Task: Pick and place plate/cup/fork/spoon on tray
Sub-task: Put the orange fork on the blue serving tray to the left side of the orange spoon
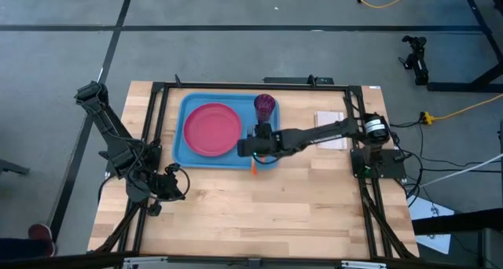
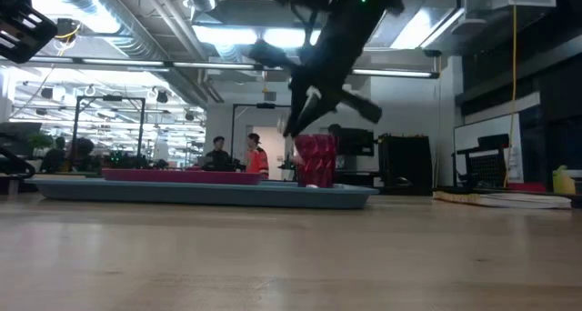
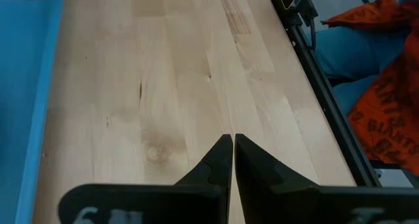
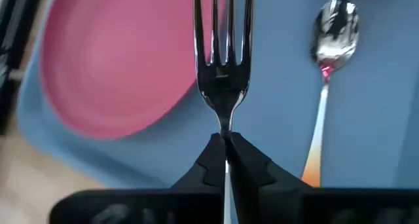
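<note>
The fork point(image 4: 221, 60) hangs clamped by its neck in the right gripper point(image 4: 224, 152), tines pointing ahead, above the tray point(image 4: 386, 112) in the blue strip between the plate point(image 4: 111, 60) and the spoon point(image 4: 334, 34). In the high view the right gripper point(image 1: 263, 145) sits over the tray's point(image 1: 179, 155) near-right part, just beside the plate point(image 1: 212, 129), with the cup point(image 1: 266, 105) standing at the tray's far-right corner.

To finish this step well, the fork should be lowered level and parallel to the spoon, kept off the plate's raised rim, and let go only once it lies close to the tray floor, so it does not bounce or slide. Its handle probably needs to clear the tray's near edge, too.

The left gripper point(image 3: 232, 160), fingers pressed together and holding nothing, waits over bare wood point(image 3: 170, 86) beside the tray's near-left corner.
</note>
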